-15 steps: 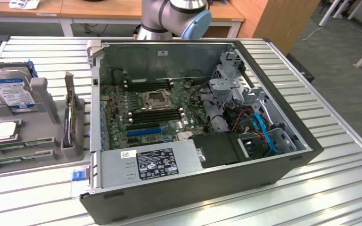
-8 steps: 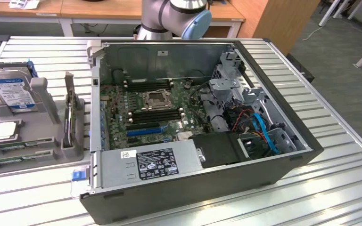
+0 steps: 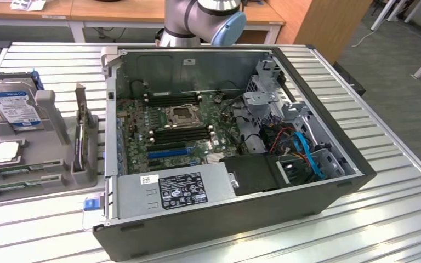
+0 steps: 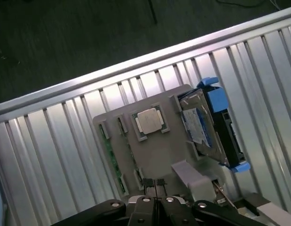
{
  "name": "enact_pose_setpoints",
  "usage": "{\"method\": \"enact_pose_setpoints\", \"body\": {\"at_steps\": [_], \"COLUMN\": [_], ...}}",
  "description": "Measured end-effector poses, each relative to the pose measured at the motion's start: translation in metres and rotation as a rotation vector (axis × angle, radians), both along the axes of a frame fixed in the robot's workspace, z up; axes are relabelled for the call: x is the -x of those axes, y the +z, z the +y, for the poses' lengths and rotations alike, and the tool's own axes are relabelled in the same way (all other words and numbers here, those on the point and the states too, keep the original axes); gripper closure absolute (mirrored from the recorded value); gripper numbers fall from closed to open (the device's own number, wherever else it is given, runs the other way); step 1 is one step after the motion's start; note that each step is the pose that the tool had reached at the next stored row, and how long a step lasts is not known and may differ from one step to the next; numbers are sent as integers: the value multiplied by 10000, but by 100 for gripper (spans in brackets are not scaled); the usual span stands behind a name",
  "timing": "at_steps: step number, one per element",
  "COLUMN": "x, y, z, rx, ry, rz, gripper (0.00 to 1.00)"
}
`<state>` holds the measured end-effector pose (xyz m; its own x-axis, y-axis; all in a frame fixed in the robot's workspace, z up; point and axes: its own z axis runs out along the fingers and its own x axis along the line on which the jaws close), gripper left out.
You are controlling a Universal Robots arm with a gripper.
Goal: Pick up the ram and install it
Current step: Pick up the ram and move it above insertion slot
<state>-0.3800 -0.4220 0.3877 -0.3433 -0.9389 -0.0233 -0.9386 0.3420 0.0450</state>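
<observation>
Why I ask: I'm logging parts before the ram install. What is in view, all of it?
table: one, silver, slatted, under everything
computer case: one, dark grey, open, in the middle of the table
motherboard: one, green, inside the case
power supply: one, silver with a black label, inside the case
holder: one, grey, beside the case at the exterior view's left
hard drive: one, silver with a blue label, upright in the holder
processor: one, silver, flat on the holder
ram: two sticks as far as I can tell, green, on edge in the holder
arm: one, grey with a blue cap, behind the case
gripper: one, black, shut, holding nothing, above the holder
</observation>
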Motion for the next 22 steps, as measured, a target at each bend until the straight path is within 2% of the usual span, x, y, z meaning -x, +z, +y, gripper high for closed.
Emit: {"method": "enact_pose_setpoints", "body": {"at_steps": [19,22], "x": [0,0], "y": [-4,-4], "z": [0,0], "rx": [0,0], "ry": [3410,3505], "rz": [1,1], "gripper": [90,90]}}
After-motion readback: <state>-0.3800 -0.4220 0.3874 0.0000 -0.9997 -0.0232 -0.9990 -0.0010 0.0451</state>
